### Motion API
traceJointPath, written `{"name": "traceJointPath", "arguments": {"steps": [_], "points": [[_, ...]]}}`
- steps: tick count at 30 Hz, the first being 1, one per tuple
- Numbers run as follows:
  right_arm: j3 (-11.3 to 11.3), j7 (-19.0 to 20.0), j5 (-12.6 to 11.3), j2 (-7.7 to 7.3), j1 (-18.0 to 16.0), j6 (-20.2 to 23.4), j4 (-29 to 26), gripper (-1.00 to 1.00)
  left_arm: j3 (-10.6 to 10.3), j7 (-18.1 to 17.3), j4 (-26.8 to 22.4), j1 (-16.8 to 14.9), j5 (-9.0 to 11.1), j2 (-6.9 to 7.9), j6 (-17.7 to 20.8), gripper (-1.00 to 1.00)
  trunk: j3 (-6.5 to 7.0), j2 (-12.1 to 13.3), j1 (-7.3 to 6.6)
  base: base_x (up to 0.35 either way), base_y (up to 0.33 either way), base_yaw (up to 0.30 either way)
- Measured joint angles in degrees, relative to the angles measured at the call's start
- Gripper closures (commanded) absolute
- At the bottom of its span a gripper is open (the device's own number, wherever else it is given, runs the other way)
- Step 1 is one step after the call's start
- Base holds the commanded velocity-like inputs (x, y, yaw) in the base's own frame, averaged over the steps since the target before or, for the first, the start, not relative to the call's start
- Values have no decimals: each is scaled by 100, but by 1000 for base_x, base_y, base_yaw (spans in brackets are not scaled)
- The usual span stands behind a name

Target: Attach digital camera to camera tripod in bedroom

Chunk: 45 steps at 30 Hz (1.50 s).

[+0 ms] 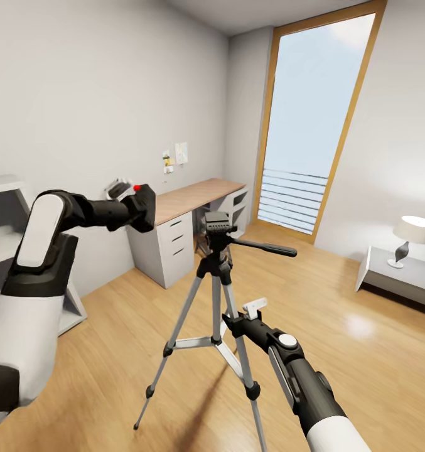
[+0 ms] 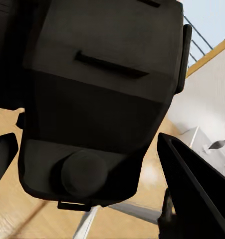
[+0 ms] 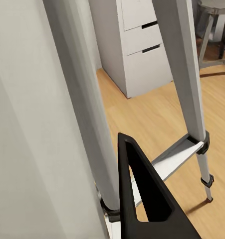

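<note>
One camera tripod (image 1: 217,295) stands on the wooden floor (image 1: 338,351) in the middle of the room, its three silver legs splayed and one black pan handle (image 1: 265,248) sticking out toward three o'clock from the black head (image 1: 216,225). There is one digital camera (image 1: 140,206), black with a red dot on top, held up in the left gripper (image 1: 125,199) at about nine o'clock from the tripod head, level with it or slightly higher and clearly apart from it. In the left wrist view the camera's dark body (image 2: 100,99) sits between the two fingers (image 2: 194,191), which are closed onto it. The right gripper (image 1: 247,317) reaches in low, at about five o'clock from the tripod's head, right up against the near leg; in the right wrist view one dark finger (image 3: 147,196) lies just beside a silver leg (image 3: 87,109), but I cannot tell whether the claw is spread or closed, or whether it grips the leg. Around the edges I count one wood-topped desk (image 1: 187,198) with white drawers against the wall at eleven o'clock, one tall window (image 1: 312,119) at one o'clock, one low cabinet (image 1: 397,276) carrying one lamp (image 1: 413,235) at three o'clock, and shelving (image 1: 2,245) at nine o'clock. Bare floor stretches from the tripod toward the window and the cabinet.
</note>
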Motion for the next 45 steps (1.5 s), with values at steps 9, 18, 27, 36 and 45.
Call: {"name": "traceJointPath", "arguments": {"steps": [9,18,27,36,45], "points": [[1,-15,-17,-11,1,28,-22,100,-14,55,2049,-2237,17,-662,227,100,0,-1,0,0,0,0],[5,-70,-30,-1,0,17,-16,100,-93,310,2685,-2637,-100,-1189,391,100,-1,0,0,0,0,0],[5,-73,-27,-5,0,56,-42,100,-137,597,2422,-2660,-126,-1224,374,100,-1,0,0,0,0,0],[7,-93,-20,4,0,98,-68,100,-568,782,1784,-2661,-299,-1241,318,100,0,-1,0,0,0,0],[1,-89,-13,8,0,121,-84,100,-892,737,1420,-2661,-394,-1273,345,100,-1,0,0,0,0,0]]}}
